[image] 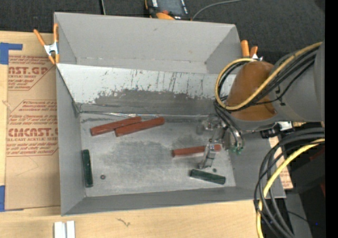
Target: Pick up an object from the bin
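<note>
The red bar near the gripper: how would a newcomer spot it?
In the grey bin, find the gripper at right. Left of it lies the red bar; the two other red bars are farther left; its nearest neighbour is a dark green bar.

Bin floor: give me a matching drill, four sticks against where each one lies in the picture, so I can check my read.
Things:
1. two red sticks
2. single red stick
3. green stick lying front to back
4. green stick lying crosswise

Places in the picture:
a. lower right
b. far left
c. upper left
d. right of the middle

Pairs: 1-c, 2-d, 3-b, 4-a.
</note>
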### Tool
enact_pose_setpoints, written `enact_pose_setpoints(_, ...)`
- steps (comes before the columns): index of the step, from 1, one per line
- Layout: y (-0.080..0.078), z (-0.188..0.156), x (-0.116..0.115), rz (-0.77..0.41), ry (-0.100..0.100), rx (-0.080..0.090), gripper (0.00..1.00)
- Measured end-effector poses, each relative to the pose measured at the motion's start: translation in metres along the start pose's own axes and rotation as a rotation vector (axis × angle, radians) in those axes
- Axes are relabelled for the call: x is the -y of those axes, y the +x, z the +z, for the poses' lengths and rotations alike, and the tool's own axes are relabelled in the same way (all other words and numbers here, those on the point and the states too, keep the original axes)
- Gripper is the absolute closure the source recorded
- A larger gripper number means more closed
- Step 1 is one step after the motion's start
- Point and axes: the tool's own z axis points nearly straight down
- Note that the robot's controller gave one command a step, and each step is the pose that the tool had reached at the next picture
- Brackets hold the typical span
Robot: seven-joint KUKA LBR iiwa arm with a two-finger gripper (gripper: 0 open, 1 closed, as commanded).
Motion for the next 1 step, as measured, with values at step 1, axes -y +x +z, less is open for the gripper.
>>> enact_pose_setpoints(1,-0.0002,-0.0003,0.0001,0.0,0.0,0.001,1.0)
